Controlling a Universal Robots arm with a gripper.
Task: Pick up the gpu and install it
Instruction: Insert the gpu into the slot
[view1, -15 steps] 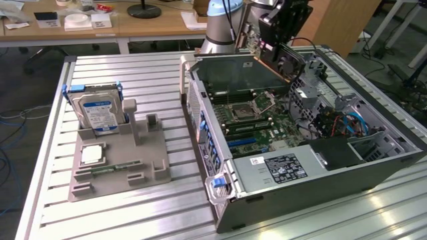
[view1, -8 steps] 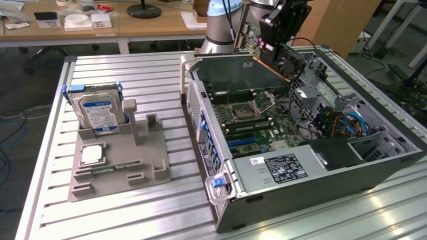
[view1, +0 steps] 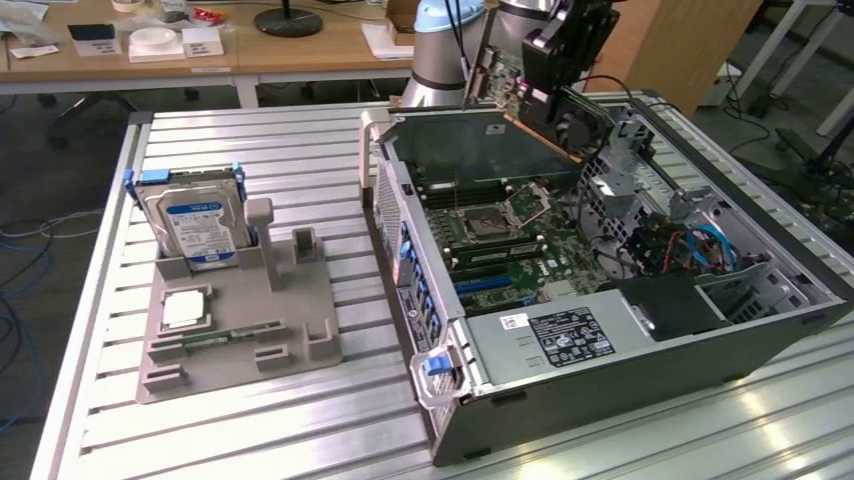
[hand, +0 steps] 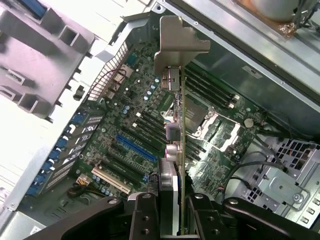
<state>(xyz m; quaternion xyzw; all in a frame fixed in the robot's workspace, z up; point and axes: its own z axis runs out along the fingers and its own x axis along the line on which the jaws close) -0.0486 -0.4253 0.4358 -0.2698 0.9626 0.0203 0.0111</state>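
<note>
The tool (hand: 170, 202) is closed tight on the gpu (hand: 176, 140), gripping it edge-on with its metal bracket (hand: 177, 45) at the far end, above the motherboard (hand: 125, 125) inside the open computer case (view1: 641, 390).

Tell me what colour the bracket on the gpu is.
Pale silver-grey. The bracket of the gpu shows best in the wrist view.

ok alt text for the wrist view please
The gripper holds the gpu edge-on, its metal bracket at the far end, over the motherboard inside the open case. A blue slot shows on the board, and a grey holder sits outside the case.
</note>
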